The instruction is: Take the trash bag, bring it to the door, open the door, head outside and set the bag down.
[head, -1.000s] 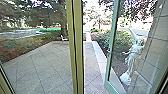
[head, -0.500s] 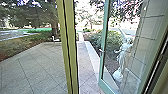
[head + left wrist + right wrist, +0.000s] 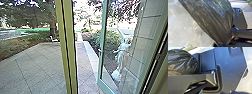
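Trash bag (image 3: 214,21) bunched in the left end effector's (image 3: 221,43) grip; right end effector, can't tell. View has swung clockwise; open door (image 3: 100,65) now sits nearer twelve o'clock, so the way out lies ahead.

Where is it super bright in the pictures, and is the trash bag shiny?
Head view: the background above the bushes is washed out nearly white, while the big tree looks darker; left wrist view: pale glints run along the folds of the dark trash bag; right wrist view: whitish shiny streaks show on its wrinkles.
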`<state>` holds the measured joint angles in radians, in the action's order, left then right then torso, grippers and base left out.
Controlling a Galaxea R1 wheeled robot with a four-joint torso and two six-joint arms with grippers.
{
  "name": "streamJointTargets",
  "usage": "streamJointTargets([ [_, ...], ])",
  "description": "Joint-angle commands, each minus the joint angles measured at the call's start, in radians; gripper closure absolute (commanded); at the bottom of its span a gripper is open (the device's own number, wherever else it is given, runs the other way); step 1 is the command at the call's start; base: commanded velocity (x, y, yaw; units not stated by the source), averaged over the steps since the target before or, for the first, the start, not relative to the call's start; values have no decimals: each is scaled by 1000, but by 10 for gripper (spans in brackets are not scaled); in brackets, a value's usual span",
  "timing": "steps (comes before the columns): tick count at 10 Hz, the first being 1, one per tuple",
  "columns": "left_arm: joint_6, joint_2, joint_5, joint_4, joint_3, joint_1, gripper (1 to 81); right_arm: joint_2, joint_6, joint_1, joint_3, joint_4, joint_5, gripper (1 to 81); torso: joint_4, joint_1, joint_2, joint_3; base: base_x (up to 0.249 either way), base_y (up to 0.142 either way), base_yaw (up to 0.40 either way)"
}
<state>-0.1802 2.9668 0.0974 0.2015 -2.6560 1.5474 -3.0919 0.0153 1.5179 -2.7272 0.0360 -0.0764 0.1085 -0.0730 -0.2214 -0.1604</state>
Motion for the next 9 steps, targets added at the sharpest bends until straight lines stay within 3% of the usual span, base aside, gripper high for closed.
streamJointTargets([
  [1, -4, -9, -62, -11, 4, -43, 811, -21, -11, -49, 12, -10, -63, 10, 0, 0, 0, 0, 0, 0, 0],
  [9, -5, -4, -56, -17, -1, -45, 811, -15, -11, -38, 5, -10, -72, 10, 0, 0, 0, 0, 0, 0, 0],
])
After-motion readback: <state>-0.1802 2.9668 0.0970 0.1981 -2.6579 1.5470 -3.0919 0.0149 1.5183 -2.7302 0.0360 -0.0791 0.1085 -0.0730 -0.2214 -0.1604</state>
